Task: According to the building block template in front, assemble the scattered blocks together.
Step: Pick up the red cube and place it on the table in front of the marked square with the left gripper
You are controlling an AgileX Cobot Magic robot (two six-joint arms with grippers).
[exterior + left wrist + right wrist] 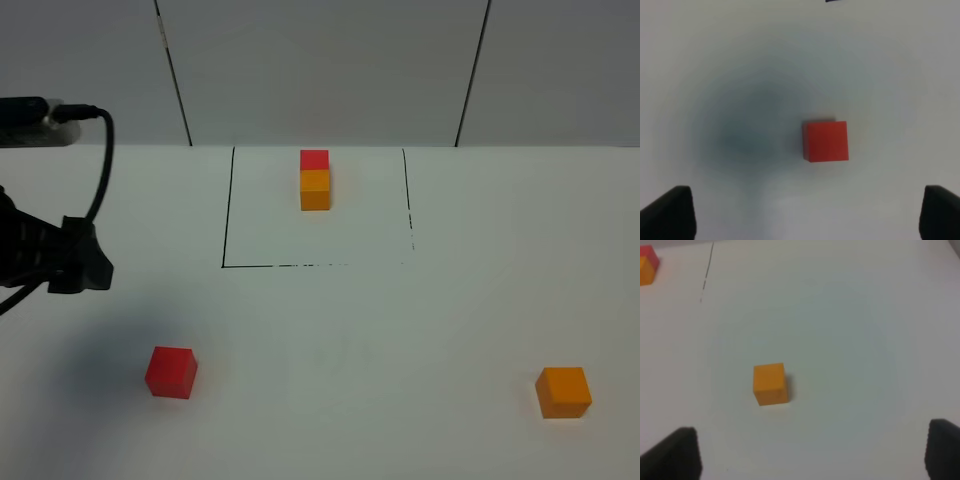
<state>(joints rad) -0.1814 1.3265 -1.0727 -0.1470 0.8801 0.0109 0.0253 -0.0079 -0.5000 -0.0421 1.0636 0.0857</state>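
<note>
My left gripper (805, 212) hangs spread wide and empty over the matte red cube (825, 141). The cube sits on the plain white tabletop (400, 330), a little off-centre between my fingers. If I drop straight down, one finger could clip an edge and skid the cube instead of straddling it.

My right gripper (810, 452) is also released and holds nothing. The matte orange cube (770, 384) lies ahead of it, slightly turned, so closing on it could twist it.

The two cubes lie well apart. Joining them in the wrong order is my other worry.

Farther off, the small red-and-orange template pair (315, 180) stands inside the thin black-line square (228, 210), red behind orange. The surface looks smooth, likely slippery. Behind it are pale wall panels (320, 60) with dark seams.
</note>
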